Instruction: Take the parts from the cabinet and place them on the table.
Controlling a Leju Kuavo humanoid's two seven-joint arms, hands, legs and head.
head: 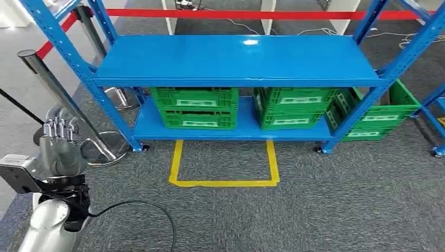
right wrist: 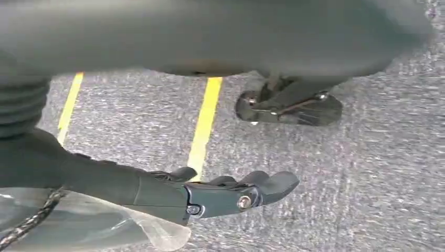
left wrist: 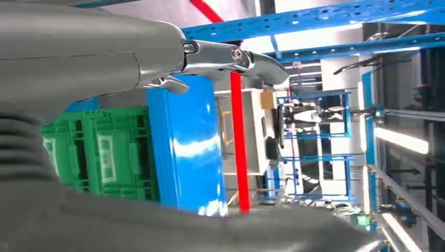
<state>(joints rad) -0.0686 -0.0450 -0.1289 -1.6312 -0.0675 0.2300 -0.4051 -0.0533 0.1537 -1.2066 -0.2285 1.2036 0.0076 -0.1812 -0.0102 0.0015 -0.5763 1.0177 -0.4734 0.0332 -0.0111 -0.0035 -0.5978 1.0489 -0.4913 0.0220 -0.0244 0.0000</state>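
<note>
My left hand (head: 59, 137) is raised beside the blue rack (head: 236, 60), fingers apart, holding nothing. My right hand (right wrist: 220, 191) hangs over grey carpet, fingers loosely spread, empty. Green crates (head: 195, 106) sit on the rack's bottom shelf; their contents I cannot tell.

Grey carpet (head: 315, 210) is seen across the floor, marked with a three-sided outline of yellow tape (head: 224, 181). A blue steel shelving rack (head: 236, 60) is set just behind it, a ceiling light reflected on its top shelf. Chrome stanchions (head: 57, 89) with red belts (head: 252, 14) are placed behind and left of the rack.
</note>
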